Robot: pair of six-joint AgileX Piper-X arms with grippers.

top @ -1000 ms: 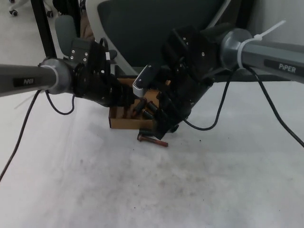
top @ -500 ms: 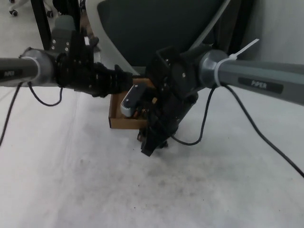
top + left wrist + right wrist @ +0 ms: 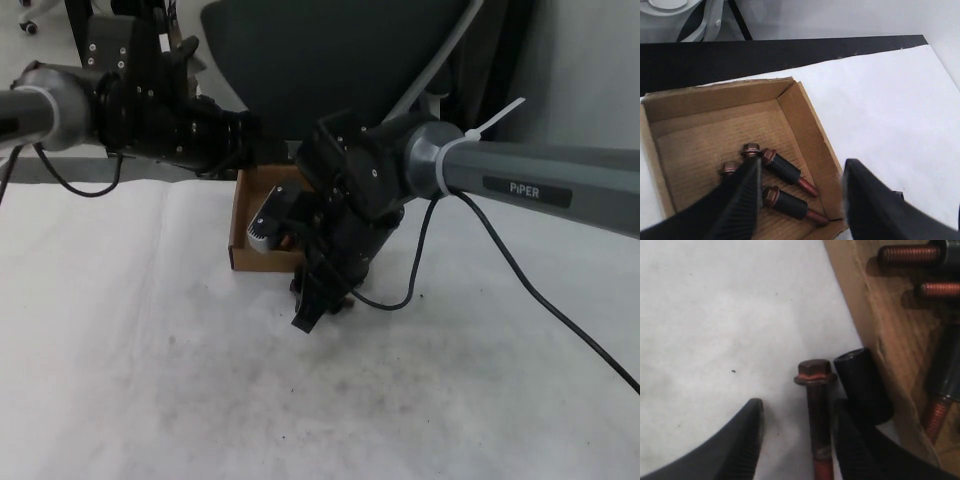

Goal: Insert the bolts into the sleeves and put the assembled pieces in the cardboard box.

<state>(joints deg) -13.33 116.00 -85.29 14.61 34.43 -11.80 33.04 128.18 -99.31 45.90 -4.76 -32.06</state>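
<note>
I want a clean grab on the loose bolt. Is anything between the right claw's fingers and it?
Nothing visible does. The bolt lies inside the open right claw; the black sleeve lies beside it, by the cardboard box.

grey tube arms | blk wrists | blk cables | wht zip-tie

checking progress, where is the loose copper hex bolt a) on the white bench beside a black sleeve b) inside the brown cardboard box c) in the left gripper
A: the copper hex bolt lies on the white bench beside the black cylindrical sleeve, outside the brown cardboard box.
</note>
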